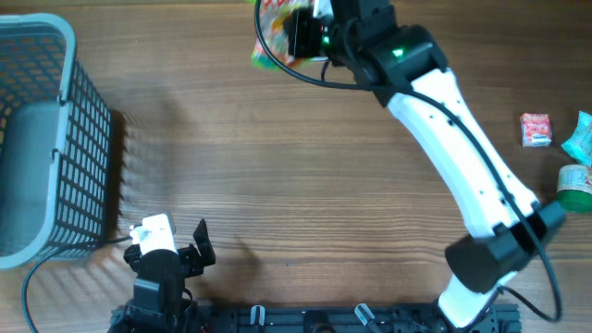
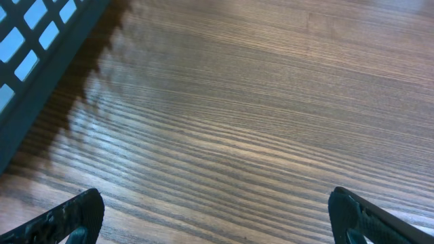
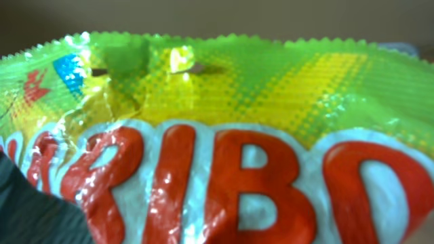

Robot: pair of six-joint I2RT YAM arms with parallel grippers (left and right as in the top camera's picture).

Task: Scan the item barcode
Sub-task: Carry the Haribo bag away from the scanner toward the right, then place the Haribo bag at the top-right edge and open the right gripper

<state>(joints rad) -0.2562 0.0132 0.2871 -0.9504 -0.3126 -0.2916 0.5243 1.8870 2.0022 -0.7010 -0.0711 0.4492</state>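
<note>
The item is a shiny green and yellow sweets bag with big red letters (image 1: 268, 35), held up at the table's far edge. My right gripper (image 1: 298, 37) is shut on it, with the arm stretched far across the table. In the right wrist view the bag (image 3: 224, 129) fills the picture and hides all but one finger. No barcode shows on the side I see. My left gripper (image 1: 169, 252) rests low at the near left, beside the basket. Its jaws stand wide open over bare wood (image 2: 217, 217) with nothing between them.
A grey wire basket (image 1: 37, 139) stands at the left edge, and its wall (image 2: 41, 54) is close to my left gripper. At the right edge lie a red packet (image 1: 536, 129), a teal packet (image 1: 581, 137) and a green tub (image 1: 575, 185).
</note>
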